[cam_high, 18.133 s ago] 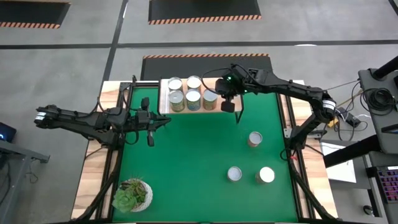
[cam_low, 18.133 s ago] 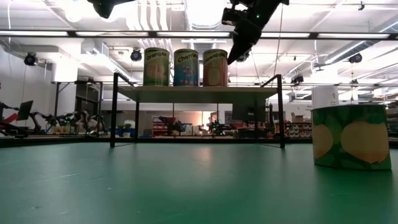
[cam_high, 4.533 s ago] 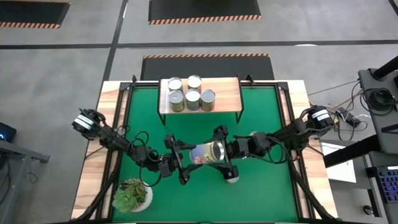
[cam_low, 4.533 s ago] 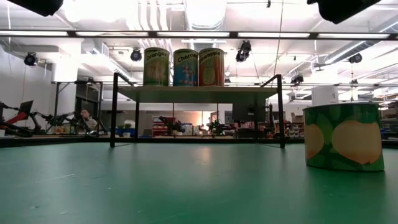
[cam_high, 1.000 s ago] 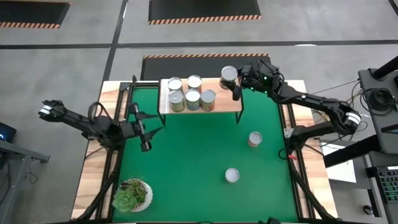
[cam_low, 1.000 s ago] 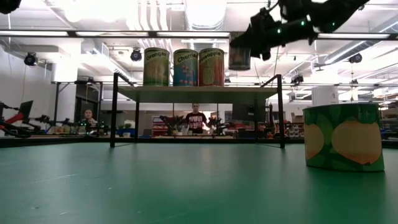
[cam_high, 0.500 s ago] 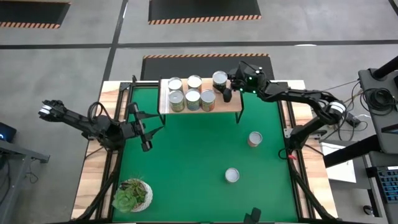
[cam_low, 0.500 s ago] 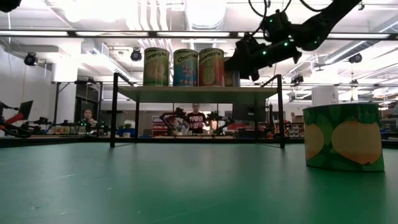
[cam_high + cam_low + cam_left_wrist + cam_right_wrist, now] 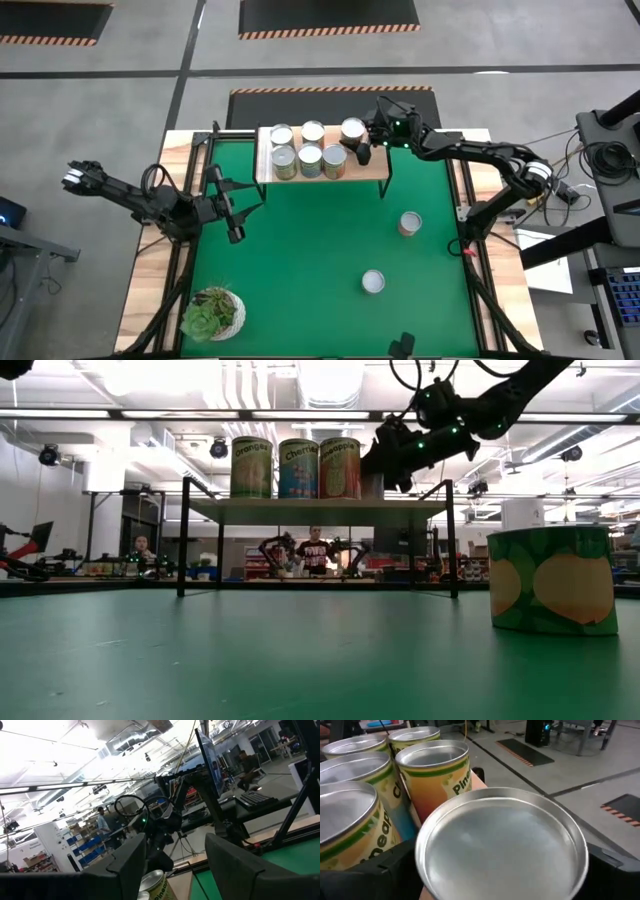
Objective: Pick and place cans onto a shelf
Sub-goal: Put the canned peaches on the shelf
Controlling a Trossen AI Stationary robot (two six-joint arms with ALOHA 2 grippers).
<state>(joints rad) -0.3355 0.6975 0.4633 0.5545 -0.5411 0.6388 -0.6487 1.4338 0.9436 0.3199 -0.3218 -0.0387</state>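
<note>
The right hand (image 9: 362, 137) is clamped on a can (image 9: 352, 129), holding it over the shelf (image 9: 368, 163) at the table's (image 9: 310, 250) far edge, just beside the five cans (image 9: 309, 152) already standing there. The can looks rigid and light, its shiny sides likely slippery (best gripped across the labelled wall, low and square). Two more cans (image 9: 390, 252) wait upright on the green table. The left hand (image 9: 232, 200) hovers spread apart near the left edge.
</note>
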